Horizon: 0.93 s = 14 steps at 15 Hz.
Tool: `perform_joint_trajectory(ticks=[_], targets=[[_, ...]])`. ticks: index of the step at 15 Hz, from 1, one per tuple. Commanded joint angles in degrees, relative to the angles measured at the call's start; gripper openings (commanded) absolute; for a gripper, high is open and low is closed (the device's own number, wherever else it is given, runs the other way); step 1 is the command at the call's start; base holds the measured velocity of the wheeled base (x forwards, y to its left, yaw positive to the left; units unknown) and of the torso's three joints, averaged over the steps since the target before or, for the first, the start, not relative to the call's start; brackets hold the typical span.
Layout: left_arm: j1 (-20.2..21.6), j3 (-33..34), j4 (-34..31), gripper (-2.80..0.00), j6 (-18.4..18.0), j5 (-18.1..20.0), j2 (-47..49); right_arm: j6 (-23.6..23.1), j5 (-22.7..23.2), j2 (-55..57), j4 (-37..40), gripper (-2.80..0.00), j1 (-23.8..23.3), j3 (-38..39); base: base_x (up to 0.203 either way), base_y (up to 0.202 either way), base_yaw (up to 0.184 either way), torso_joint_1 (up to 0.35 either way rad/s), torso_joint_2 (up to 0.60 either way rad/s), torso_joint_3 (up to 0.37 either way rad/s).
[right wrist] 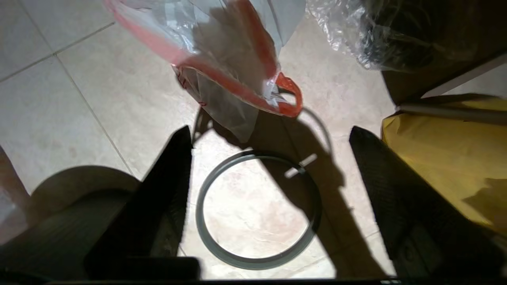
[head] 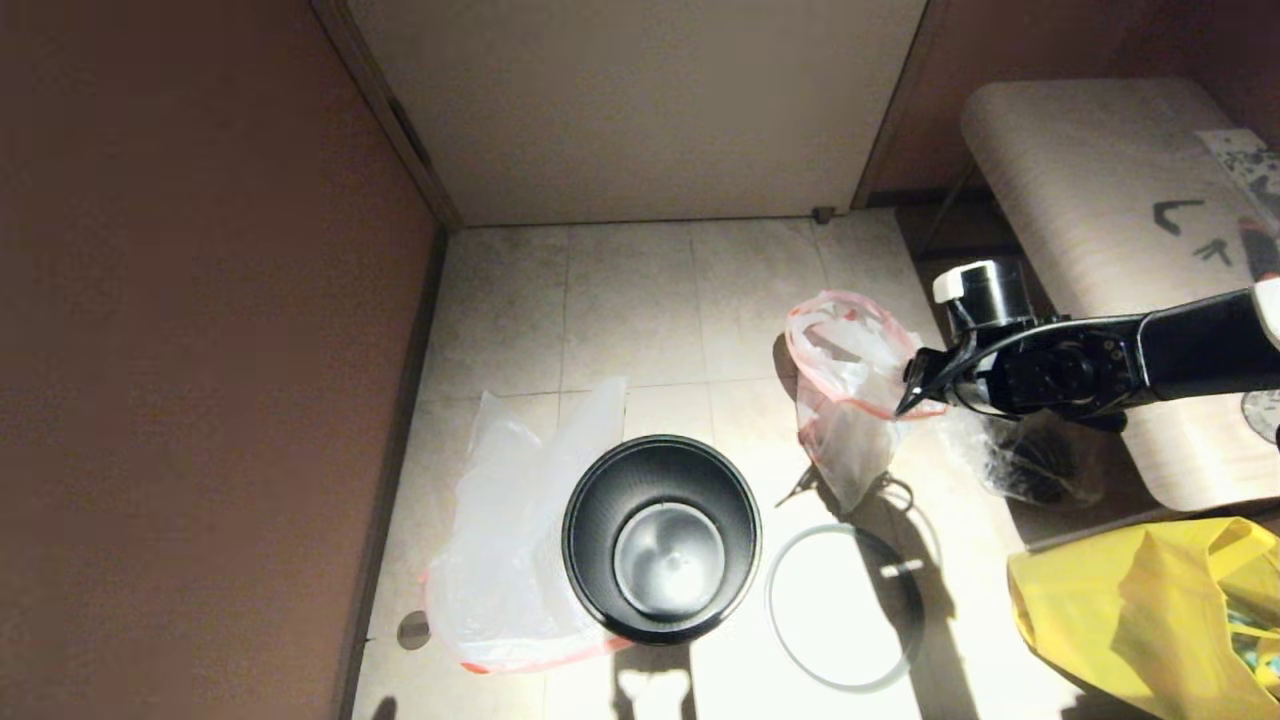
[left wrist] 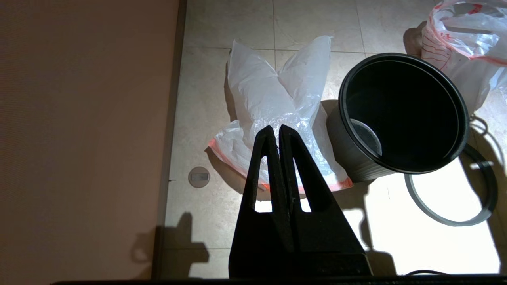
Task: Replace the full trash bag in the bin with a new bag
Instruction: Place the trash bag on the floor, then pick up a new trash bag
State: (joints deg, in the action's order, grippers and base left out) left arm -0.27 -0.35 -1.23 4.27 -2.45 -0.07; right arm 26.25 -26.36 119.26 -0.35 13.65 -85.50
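Observation:
The black bin (head: 600,500) stands empty on the tiled floor, its silvery base showing inside. Its grey hoop (head: 772,610) lies flat on the floor to its right. The new bag (head: 510,540) lies limp and flat to the bin's left, red-orange hem toward me. My left gripper (left wrist: 276,128) is high up on the near side of the new bag (left wrist: 273,99), shut and holding nothing. The full trash bag (head: 850,390) stands with its pink hem gaping, right of and beyond the bin. My right gripper (head: 915,385) is at its hem, open; the bag (right wrist: 222,51) lies ahead of the fingers, not between them.
A crinkly clear bag with dark contents (head: 1030,460) sits under a pale bench (head: 1100,200) at the right. A big yellow bag (head: 1150,610) fills the near right corner. A brown wall runs along the left, with a round floor plate (head: 413,629) near it.

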Motion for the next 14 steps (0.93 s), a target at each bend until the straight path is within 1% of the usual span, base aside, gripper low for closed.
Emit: perform_joint_trajectory(ticks=[1,3,4,7,9,11,14], targets=[[0.0,0.0,0.0,-2.80,0.0,0.0,0.1,-0.2,-0.2,-3.5,1.2,-2.80,0.7,0.0,0.000,0.000,0.000,0.000,0.00,0.000],[0.0,0.0,0.0,-2.80,0.0,0.0,0.1,-2.2,-0.3,-5.8,2.4,-2.80,0.8,0.0,0.000,0.000,0.000,0.000,0.00,0.000],[0.0,0.0,0.0,-2.80,0.0,0.0,0.1,-4.0,-0.4,-7.3,2.5,-2.80,0.6,0.0,0.000,0.000,0.000,0.000,0.00,0.000],[0.0,0.0,0.0,-2.80,0.0,0.0,0.1,-13.4,0.4,-12.6,2.4,-2.80,-0.8,0.0,0.000,0.000,0.000,0.000,0.00,0.000],[0.0,0.0,0.0,-2.80,0.0,0.0,0.1,-17.4,2.2,-16.4,2.6,-2.80,-0.9,0.0,0.000,0.000,0.000,0.000,0.00,0.000],[0.0,0.0,0.0,-2.80,0.0,0.0,0.1,-19.3,2.3,-19.7,3.3,-2.80,-0.8,0.4,0.000,0.000,0.000,0.000,0.00,0.000],[0.0,0.0,0.0,-2.80,0.0,0.0,0.1,-19.6,1.8,-28.8,6.0,-2.80,-0.6,4.2,0.000,0.000,0.000,0.000,0.00,0.000]])
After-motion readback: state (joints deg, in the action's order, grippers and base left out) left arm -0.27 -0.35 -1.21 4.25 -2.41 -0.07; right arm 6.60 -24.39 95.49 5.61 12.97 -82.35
